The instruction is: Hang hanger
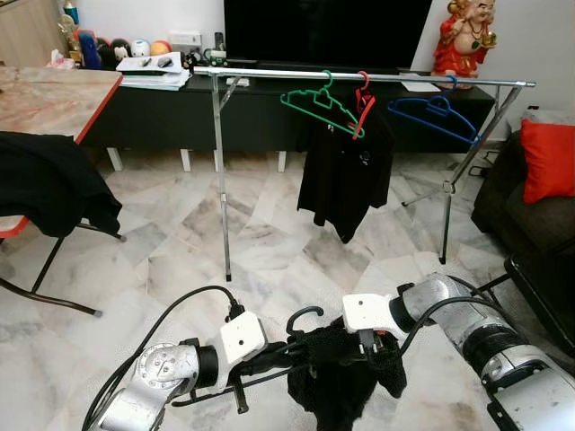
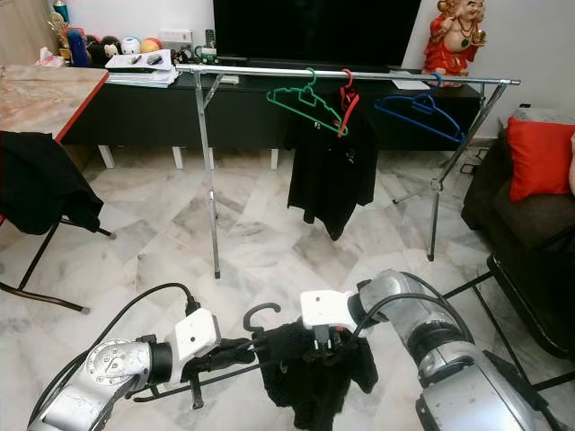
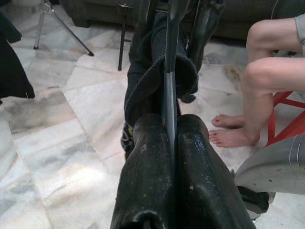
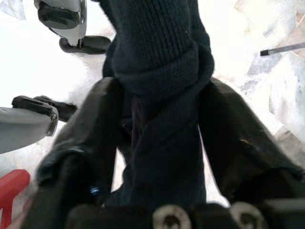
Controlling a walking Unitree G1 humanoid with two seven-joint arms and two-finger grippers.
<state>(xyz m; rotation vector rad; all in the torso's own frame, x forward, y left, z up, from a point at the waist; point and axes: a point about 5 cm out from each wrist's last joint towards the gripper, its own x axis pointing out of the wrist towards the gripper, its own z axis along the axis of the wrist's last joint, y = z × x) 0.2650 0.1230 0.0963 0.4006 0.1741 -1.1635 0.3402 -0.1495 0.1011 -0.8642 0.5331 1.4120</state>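
Nearest the camera, the left tool (image 1: 269, 361) is clamped tight on the thin bar of a black hanger (image 1: 304, 316) that carries a dark knitted garment (image 1: 337, 382), low over the pale marble floor (image 1: 260, 251). Just right of it the right tool (image 1: 367, 352) grips a bunched fold of that same garment, its fingers (image 4: 228, 138) pressed against the knit on both sides. The hanger's hook curls upward between the two silver arms. Beyond the hanger stands a long metal clothes rail (image 1: 359, 78) on thin legs. On the rail hang a green plastic hanger (image 1: 319, 103), a red hanger bearing a black shirt (image 1: 341, 175), and a blue hanger (image 1: 436, 115). Behind the rail runs a low black television cabinet (image 1: 162, 117). A person's bare legs (image 3: 259, 81) show in the left wrist view.
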